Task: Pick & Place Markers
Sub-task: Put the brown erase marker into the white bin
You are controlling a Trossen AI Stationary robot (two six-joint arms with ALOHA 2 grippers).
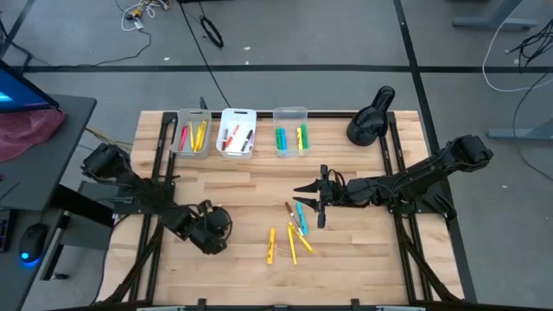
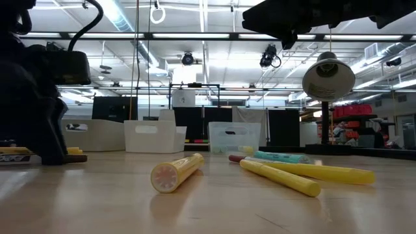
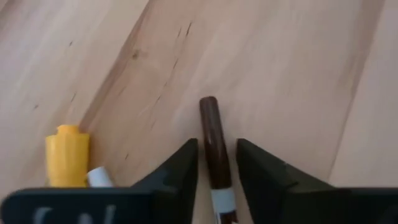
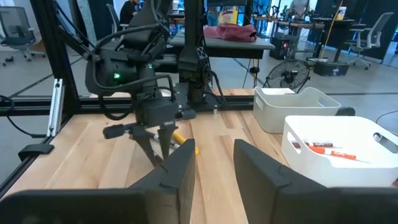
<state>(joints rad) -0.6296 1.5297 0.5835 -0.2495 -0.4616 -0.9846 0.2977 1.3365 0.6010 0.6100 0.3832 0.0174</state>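
Between left claw (image 3: 217, 177) fingers: brown marker (image 3: 214, 146) (lower end hidden)

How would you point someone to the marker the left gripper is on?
On the wooden table, follow the left arm to its gripper, near the front edge. Between its fingers lies a brown marker, darker than the yellow one beside it.

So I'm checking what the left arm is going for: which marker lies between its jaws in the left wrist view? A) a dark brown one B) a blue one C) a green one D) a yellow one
A: the left wrist view shows a dark brown marker lying on the wooden table between the left gripper's jaws, while a yellow marker lies off to one side, outside them.
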